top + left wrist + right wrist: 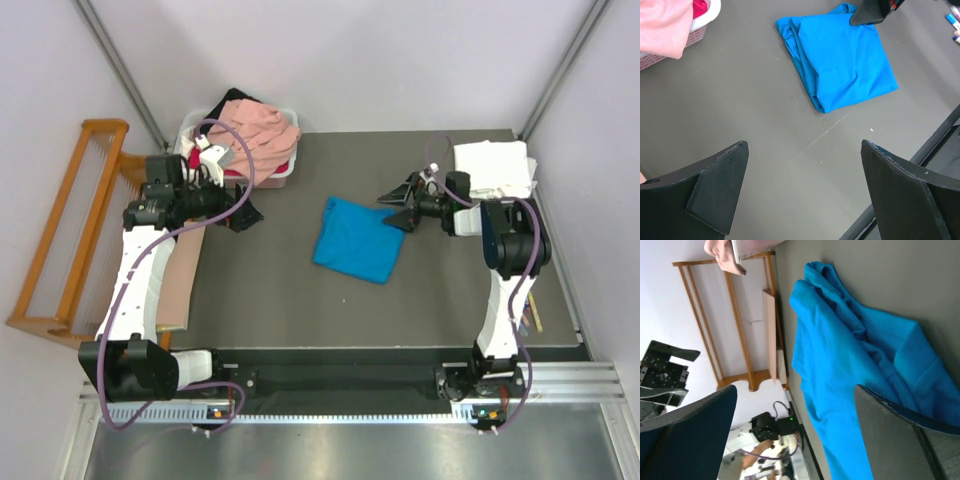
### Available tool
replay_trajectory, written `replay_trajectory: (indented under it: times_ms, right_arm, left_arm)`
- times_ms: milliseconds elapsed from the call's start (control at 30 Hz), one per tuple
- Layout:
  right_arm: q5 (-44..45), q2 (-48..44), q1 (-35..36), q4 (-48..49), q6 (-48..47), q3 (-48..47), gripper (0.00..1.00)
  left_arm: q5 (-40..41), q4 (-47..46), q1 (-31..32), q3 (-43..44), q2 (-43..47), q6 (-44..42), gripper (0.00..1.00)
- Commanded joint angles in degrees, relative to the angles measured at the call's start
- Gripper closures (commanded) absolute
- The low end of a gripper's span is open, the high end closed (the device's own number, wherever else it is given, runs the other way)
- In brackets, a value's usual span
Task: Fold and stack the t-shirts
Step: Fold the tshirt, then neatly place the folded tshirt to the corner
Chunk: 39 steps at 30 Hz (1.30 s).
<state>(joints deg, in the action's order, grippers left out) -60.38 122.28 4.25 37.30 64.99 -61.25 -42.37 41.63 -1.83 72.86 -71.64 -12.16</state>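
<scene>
**Left end effector** [245, 213] [804, 150]: jaws spread wide, nothing between them. It is raised over bare worktop [300, 300] on the left side, just near of the tub, pointing toward the centre.

**Right end effector** [398, 203] [795, 390]: jaws spread wide, nothing gripped. It sits right of centre, pointing left. Its near finger [870, 12] lies over the far right corner of the blue t-shirt; whether it touches the cloth cannot be told.

**Blue t-shirt** [358, 238] [845, 60] [850, 355]: one, bright blue. It lies at the centre of the worktop, folded into a rough, slightly skewed square with loose creases along its left edge. It is between the two end effectors and well apart from the left one.

**White tub** [283, 170] [705, 22]: plastic, at the far left corner of the worktop.

**Salmon-pink t-shirt** [262, 130]: heaped in the tub, draped over its rim. Red cloth [700, 7] shows beneath it and black cloth [232, 97] behind it.

**White t-shirts** [492, 165]: a folded pile at the far right corner, just behind the right arm's wrist.

**Wooden slatted rack** [70, 230] [740, 325]: off the left edge of the worktop, beside the left arm.

**Tan board** [180, 280]: along the left edge of the worktop, between the rack and the dark surface.
</scene>
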Motion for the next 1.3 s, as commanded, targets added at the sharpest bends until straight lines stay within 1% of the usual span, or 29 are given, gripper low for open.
replay_trajectory:
  times_ms: [0, 33, 67, 267, 400, 633, 900, 1067, 1267]
  right_arm:
    - [7.7, -12.6, -3.0, -20.4, -19.2, -5.4, 0.0]
    - [9.3, -13.5, -3.5, -24.6, -21.5, -5.9, 0.0]
    - [10.3, -14.3, -5.5, -27.7, -22.5, -6.0, 0.0]
    - [12.0, -13.5, -10.5, -26.9, -22.3, -1.2, 0.0]
    - [13.4, -12.3, -11.5, -28.2, -23.7, 1.0, 0.0]
    - [13.4, -10.5, -11.5, -29.0, -24.6, 1.8, 0.0]
    - [12.7, -7.2, -9.0, -28.5, -25.3, 1.1, 0.0]
    - [12.3, -5.5, -5.9, -26.7, -24.0, 0.4, 0.0]
    - [12.8, -3.6, -1.6, -26.8, -23.5, -1.2, 0.0]
  left_arm:
    - [-1.0, -0.5, 0.2, 1.8, 0.4, -0.4, 0.02]
    - [-1.0, -0.6, 0.2, 1.5, 0.4, -0.4, 0.02]
    - [-1.0, -0.7, 0.1, 1.5, 0.6, -0.4, 0.02]
    - [-0.5, -0.2, 0.2, 1.1, 1.1, -1.0, 0.02]
    - [-0.4, -0.1, 0.2, 1.2, 1.1, -1.3, 0.02]
    - [-0.8, -0.7, 0.1, 1.8, 0.3, -0.6, 0.02]
    - [-1.1, -0.8, 0.1, 2.2, -0.3, -0.1, 0.02]
    - [-0.9, -0.8, 0.2, 1.9, -0.3, -0.1, 0.02]
    - [-0.7, -0.8, 0.2, 2.3, 0.1, -0.2, 0.02]
